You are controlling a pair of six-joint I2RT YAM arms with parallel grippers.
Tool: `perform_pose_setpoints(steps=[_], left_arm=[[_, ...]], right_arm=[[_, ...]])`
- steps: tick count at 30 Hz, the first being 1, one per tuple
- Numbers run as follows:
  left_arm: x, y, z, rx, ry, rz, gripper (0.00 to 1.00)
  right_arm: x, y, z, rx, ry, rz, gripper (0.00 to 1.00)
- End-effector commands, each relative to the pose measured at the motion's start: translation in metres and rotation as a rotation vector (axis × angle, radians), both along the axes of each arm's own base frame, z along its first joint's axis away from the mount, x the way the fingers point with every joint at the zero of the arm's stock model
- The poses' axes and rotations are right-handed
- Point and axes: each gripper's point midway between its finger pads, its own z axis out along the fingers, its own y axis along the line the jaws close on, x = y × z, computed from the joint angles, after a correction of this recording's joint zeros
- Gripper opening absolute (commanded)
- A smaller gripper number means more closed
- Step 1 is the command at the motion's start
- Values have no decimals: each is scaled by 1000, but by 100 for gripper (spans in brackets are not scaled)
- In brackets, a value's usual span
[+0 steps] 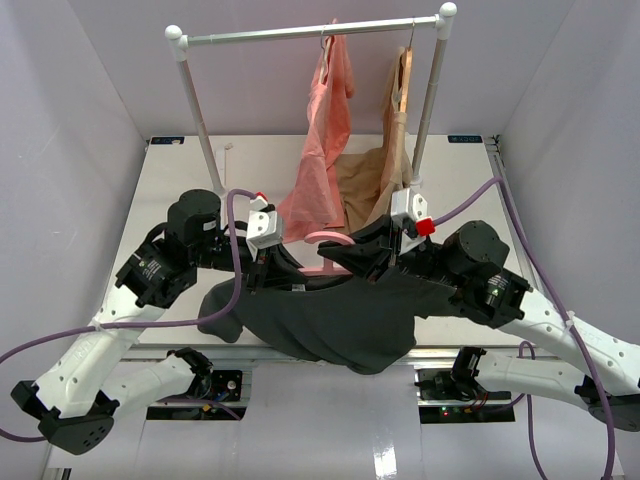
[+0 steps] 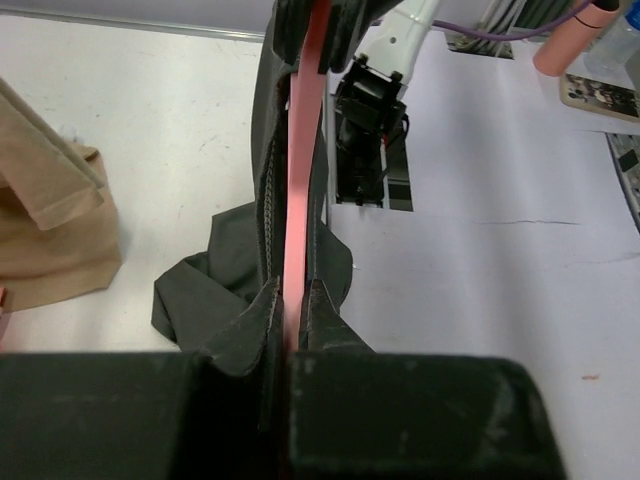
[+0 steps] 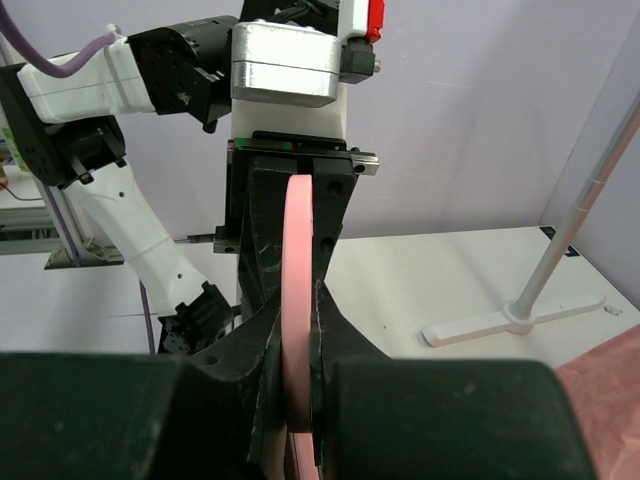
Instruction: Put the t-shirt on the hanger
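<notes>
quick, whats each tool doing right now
left tool: closed on the pink hanger
right tool: closed on the same hanger

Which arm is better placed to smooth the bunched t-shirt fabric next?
Left, likely: the t-shirt bunches beside the left end effector; the right end effector clamps the hanger farther away.

Gap between left claw (image 1: 263, 268) and right claw (image 1: 376, 256): bridged by the hanger (image 1: 330, 240), which both claws pinch, so nothing passes through.
Below both claws: the t-shirt (image 1: 340, 320) sags over the near edge of the tabletop (image 1: 190, 170).
Just behind the claws: a salmon-pink garment (image 1: 320, 160) and a tan garment (image 1: 372, 180) hang from the rack (image 1: 310, 33) down to the tabletop and block the middle. The rack posts (image 1: 200, 130) stand either side of them.
Behind and outward of left claw: bare tabletop, free.
Outward of right claw: a narrower bare strip, free.
</notes>
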Motion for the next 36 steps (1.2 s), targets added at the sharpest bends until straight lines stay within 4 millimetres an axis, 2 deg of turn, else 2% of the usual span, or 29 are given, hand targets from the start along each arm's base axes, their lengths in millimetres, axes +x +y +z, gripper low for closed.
perform_pose_setpoints(steps=[1, 2, 3, 5, 6, 7, 12, 18, 24, 27, 31, 36], left_arm=[[21, 5, 12, -23, -67, 141, 0], [25, 7, 12, -21, -76, 172, 0], [30, 10, 13, -20, -89, 211, 0], [34, 14, 16, -22, -102, 251, 0], [34, 18, 19, -27, -112, 272, 0], [35, 21, 22, -31, -125, 297, 0], [36, 36, 34, -26, -141, 381, 0], [30, 51, 43, -15, -156, 424, 0], [9, 58, 61, -45, -172, 376, 0], [2, 60, 61, -39, -168, 352, 0], [0, 64, 60, -25, -183, 361, 0], [-6, 62, 63, -23, -173, 325, 0]], right_arm=[[7, -8, 14, 56, -4, -61, 24], [12, -11, 12, 49, 18, -94, 37], [22, -16, 4, 30, 58, -161, 44], [36, -33, -1, 39, 107, -268, 52], [43, -40, -14, 29, 139, -326, 53], [49, -48, -23, 23, 164, -375, 54], [66, -88, -45, 38, 223, -560, 54], [78, -110, -67, -3, 239, -687, 54], [89, -117, -75, -79, 193, -768, 55], [91, -122, -77, -116, 173, -792, 51], [91, -136, -85, -183, 145, -831, 51], [90, -154, -77, -161, 107, -874, 50]])
